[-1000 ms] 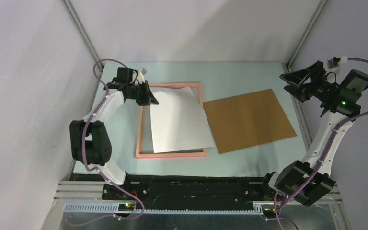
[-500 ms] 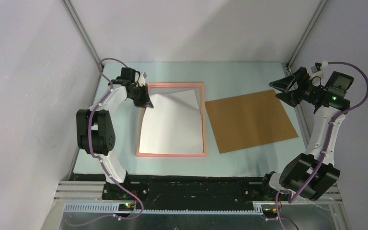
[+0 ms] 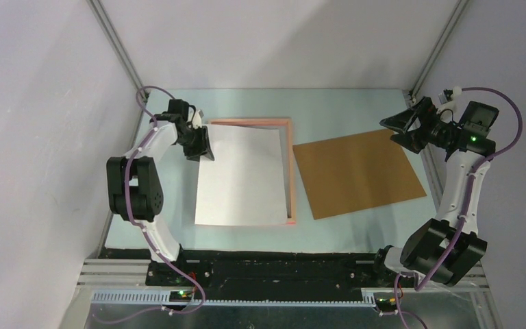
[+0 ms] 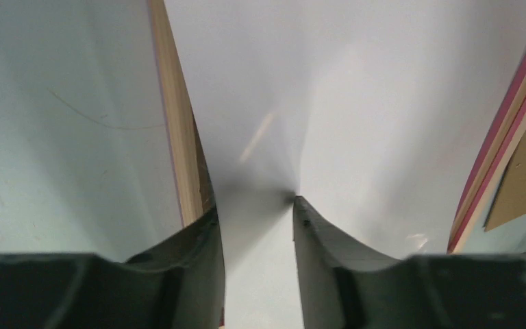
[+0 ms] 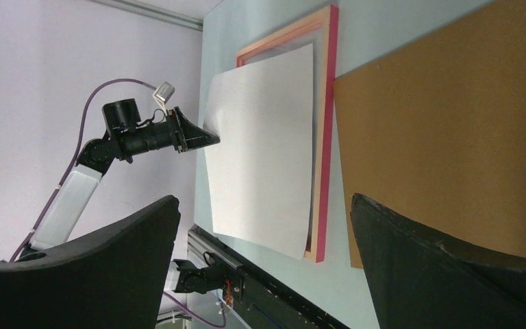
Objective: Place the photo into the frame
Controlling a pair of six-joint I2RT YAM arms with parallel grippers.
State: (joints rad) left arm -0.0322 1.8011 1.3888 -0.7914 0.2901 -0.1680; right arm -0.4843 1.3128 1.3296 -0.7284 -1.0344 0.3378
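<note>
Photo point(image 3: 238, 175): lies white back up on the frame point(image 3: 291, 171), spreading out from the tips of the left end effector point(image 3: 202, 147).
Fit: the sheet hides the frame's near rail and most of its left rail. Only the far and right rails show, so it looks laid over the frame rather than seated in it.
Reason for pose: probably the printed face goes down against the pane, and an edge hold lets the arm steer the sheet.
Left end effector: at the photo's left edge, fingers partly apart. The edge lies in the gap and neither pad presses it.
Right end effector point(image 3: 404, 127): spread wide and empty, well apart from the photo.
Brown board point(image 3: 357, 171): flat on the tabletop point(image 3: 342, 103), below the right end effector.
</note>
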